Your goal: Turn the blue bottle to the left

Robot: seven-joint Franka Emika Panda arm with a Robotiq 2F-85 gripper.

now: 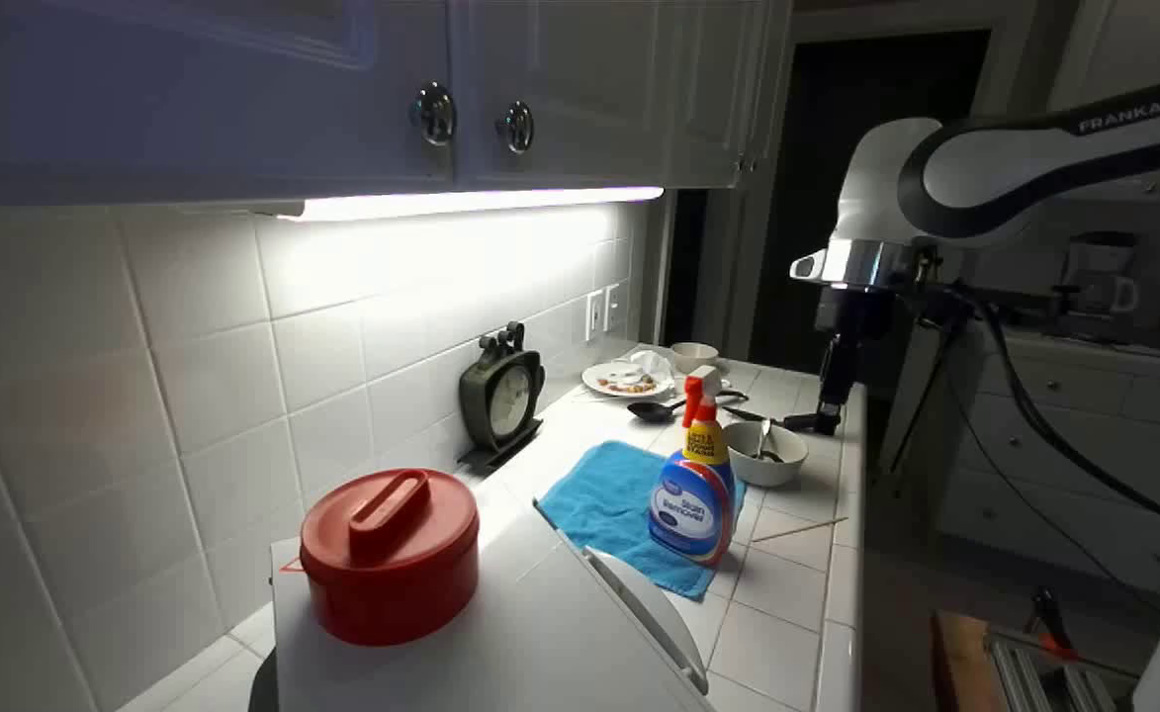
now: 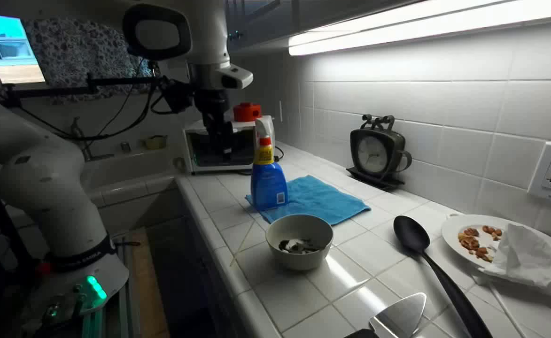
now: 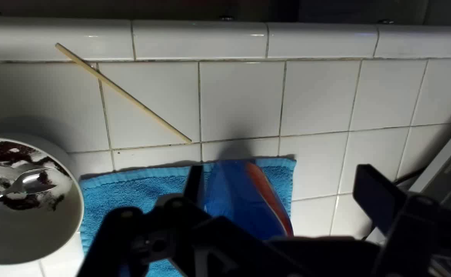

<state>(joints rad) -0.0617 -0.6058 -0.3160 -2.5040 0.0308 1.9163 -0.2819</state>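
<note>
The blue bottle (image 1: pixel 683 509) stands upright on a flat blue cloth (image 1: pixel 604 494). It has a white spray head, red trigger and yellow neck. In an exterior view its oval label shows; in the exterior view with its back (image 2: pixel 268 183), a small barcode shows. My gripper (image 1: pixel 825 420) is open, pointing down, on the counter-edge side of the bottle in both exterior views (image 2: pixel 227 150). In the wrist view my open fingers (image 3: pixel 281 184) straddle the sight of the bottle's blue body (image 3: pixel 244 200), which appears close to the left finger. The gripper hides the bottle's top there. Contact cannot be told.
A white bowl (image 2: pixel 298 239) with a spoon stands near the bottle. A thin wooden stick (image 3: pixel 125 94) lies by the counter edge. A toaster oven (image 2: pixel 221 145) bears a red container (image 1: pixel 390 554). A clock (image 1: pixel 505 396), black spoon (image 2: pixel 414 234) and plate (image 2: pixel 458 244) are also there.
</note>
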